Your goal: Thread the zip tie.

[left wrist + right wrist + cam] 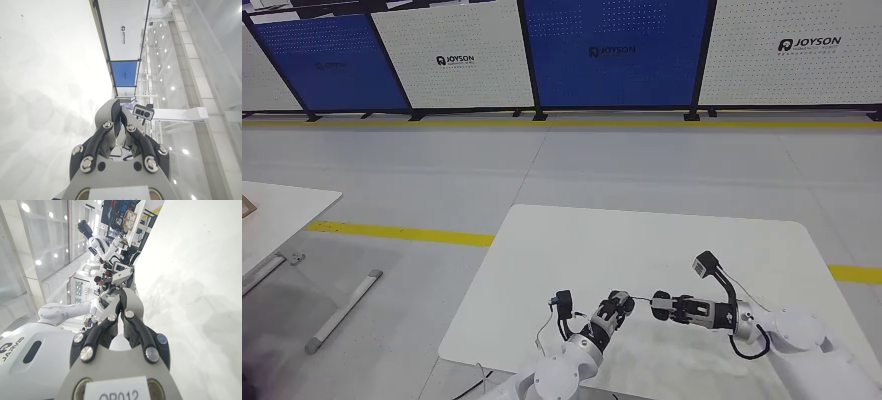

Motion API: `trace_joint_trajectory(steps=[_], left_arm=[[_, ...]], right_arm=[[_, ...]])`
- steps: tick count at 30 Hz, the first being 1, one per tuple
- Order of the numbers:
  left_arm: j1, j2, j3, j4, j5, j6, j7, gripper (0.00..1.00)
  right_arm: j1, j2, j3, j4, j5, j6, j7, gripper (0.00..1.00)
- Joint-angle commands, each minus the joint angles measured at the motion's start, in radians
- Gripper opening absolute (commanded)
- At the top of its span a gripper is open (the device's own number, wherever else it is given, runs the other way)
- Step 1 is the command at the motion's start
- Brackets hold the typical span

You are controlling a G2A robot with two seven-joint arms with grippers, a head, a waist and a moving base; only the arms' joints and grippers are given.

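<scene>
- While both arms are held well above the white table [642,240] near its front edge, the top view alone gives me the zip tie [640,298]. It is a thin dark strand spanning the gap from the left gripper [623,303] to the right gripper [658,304], whose tips face each other. Blue and white panels [612,50] stand beyond a yellow floor line [402,233].
- Left wrist view: I read the fingers [115,113] as pressed together. The strand is too thin to make out there. The right arm's wrist camera [143,112] sits just past the tips.
- Right wrist view: the fingers [132,298] are likewise pinched closed. The left gripper sits directly ahead, close, screening what lies behind it.
</scene>
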Motion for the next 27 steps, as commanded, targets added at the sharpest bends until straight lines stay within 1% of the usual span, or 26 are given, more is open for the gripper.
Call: trace_joint_trajectory(steps=[1, 7, 8, 10, 12, 17, 19, 24, 25, 27], left_arm=[[0.000, 0.000, 0.000, 0.000, 0.000, -0.001, 0.000, 1.00], [-0.001, 0.000, 0.000, -0.001, 0.002, -0.005, -0.004, 1.00], [-0.001, 0.000, 0.000, 0.007, 0.014, -0.023, -0.022, 1.00], [0.001, -0.001, -0.001, 0.017, 0.003, -0.039, -0.064, 1.00], [0.005, -0.001, -0.006, 0.027, 0.005, -0.065, -0.094, 1.00], [0.009, -0.003, -0.017, 0.044, -0.010, -0.114, -0.154, 1.00], [0.009, -0.003, -0.017, 0.044, -0.010, -0.114, -0.154, 1.00], [0.009, -0.003, -0.017, 0.044, -0.010, -0.114, -0.154, 1.00], [0.009, -0.003, -0.017, 0.042, -0.009, -0.118, -0.157, 1.00], [0.014, -0.004, -0.021, 0.047, -0.005, -0.145, -0.172, 1.00]], right_arm=[[-0.004, 0.000, 0.009, -0.004, -0.001, 0.000, -0.008, 0.00], [-0.007, 0.000, 0.011, -0.006, -0.002, 0.000, -0.009, 0.00], [-0.007, 0.000, 0.011, -0.006, -0.002, 0.000, -0.009, 0.00], [-0.009, -0.001, 0.011, -0.009, -0.003, 0.001, -0.013, 0.00], [-0.019, -0.002, 0.005, -0.029, -0.006, 0.007, -0.018, 0.00], [-0.011, -0.008, -0.009, -0.026, 0.028, 0.013, 0.045, 0.00], [0.001, -0.011, -0.013, -0.007, 0.033, 0.022, 0.053, 0.00], [0.001, -0.011, -0.013, -0.007, 0.033, 0.022, 0.053, 0.00], [0.001, -0.011, -0.013, -0.007, 0.033, 0.022, 0.053, 0.00], [0.001, -0.011, -0.013, -0.007, 0.033, 0.022, 0.053, 0.00]])
